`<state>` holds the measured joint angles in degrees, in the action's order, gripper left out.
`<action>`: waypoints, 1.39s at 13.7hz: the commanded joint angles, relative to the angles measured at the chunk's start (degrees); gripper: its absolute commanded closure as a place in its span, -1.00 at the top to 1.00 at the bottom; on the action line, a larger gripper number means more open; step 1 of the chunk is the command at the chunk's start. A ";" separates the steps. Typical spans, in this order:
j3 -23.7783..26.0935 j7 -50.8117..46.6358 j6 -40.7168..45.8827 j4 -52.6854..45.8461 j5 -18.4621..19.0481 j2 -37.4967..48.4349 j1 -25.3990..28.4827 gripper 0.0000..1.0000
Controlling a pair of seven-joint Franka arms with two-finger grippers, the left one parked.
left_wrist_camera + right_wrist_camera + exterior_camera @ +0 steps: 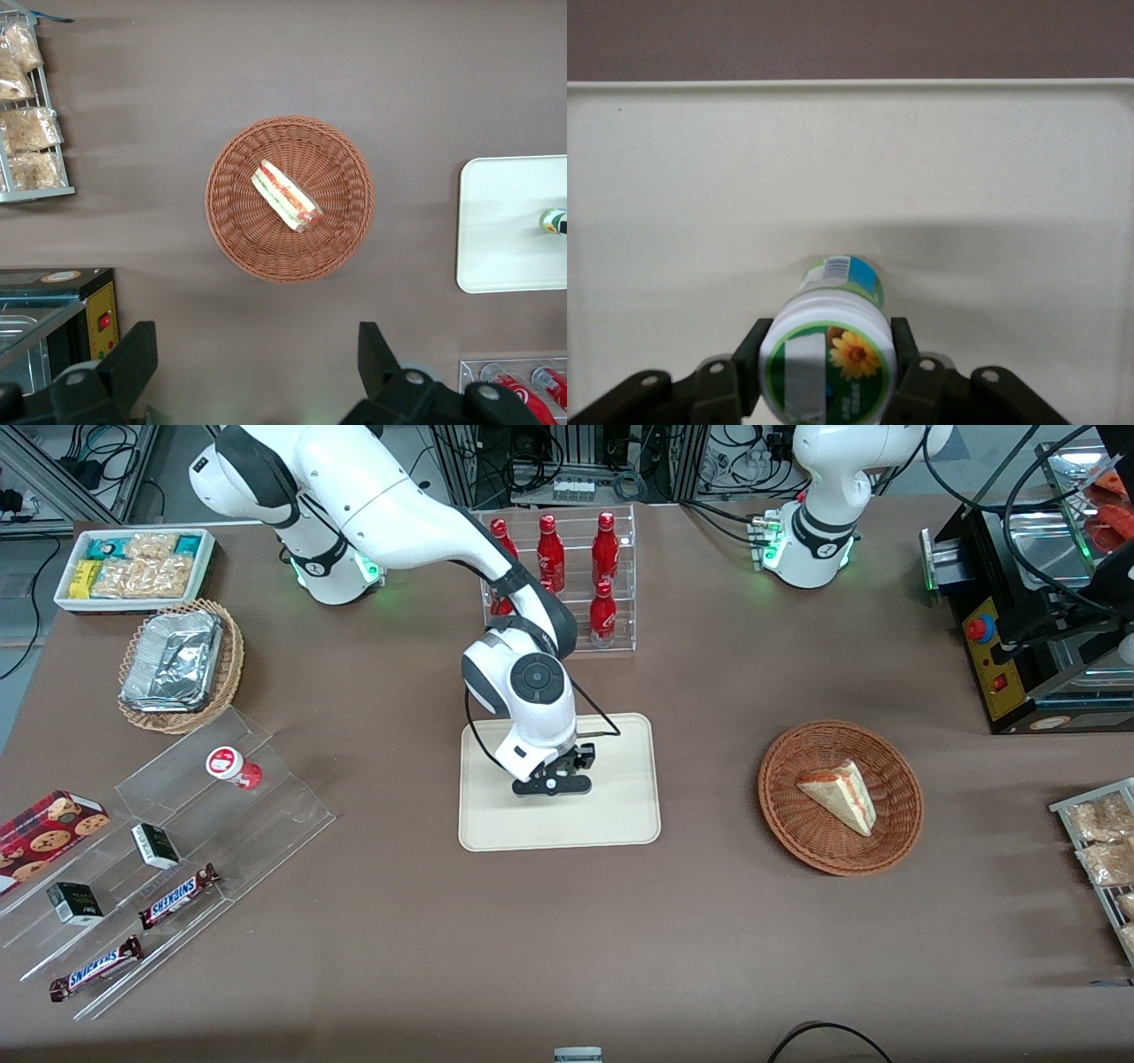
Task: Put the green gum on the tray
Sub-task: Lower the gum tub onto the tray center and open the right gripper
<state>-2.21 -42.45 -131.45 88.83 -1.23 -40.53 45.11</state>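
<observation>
The green gum (833,354) is a small white bottle with a green-rimmed lid bearing a flower. It stands upright between my right gripper's fingers (755,354), with its base at or just above the surface of the cream tray (700,177). My gripper (828,359) is shut on the bottle's lid. In the front view the gripper (551,784) hangs over the middle of the tray (620,815) and hides the bottle. In the left wrist view the gum (554,220) shows on the tray (500,230).
A red-lidded bottle (232,766) stands on a clear stepped stand with Snickers bars (177,895) toward the working arm's end. A rack of red cola bottles (567,576) stands farther from the camera than the tray. A wicker basket (895,779) with a sandwich sits toward the parked arm's end.
</observation>
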 commanded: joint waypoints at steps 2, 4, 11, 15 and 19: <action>-0.07 -0.96 -0.74 -1.82 1.05 -1.31 -0.19 0.55; -0.07 -0.53 -0.91 -1.56 3.14 -1.39 -0.28 1.00; 0.02 -0.62 -0.56 -1.55 4.74 -0.43 -0.19 1.00; 0.19 0.09 3.82 -1.55 4.39 2.81 -0.72 1.00; 0.28 3.67 11.28 -1.47 4.22 8.09 -0.90 1.00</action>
<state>-2.44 -41.05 -124.47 86.97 2.34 -35.62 44.77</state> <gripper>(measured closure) 0.000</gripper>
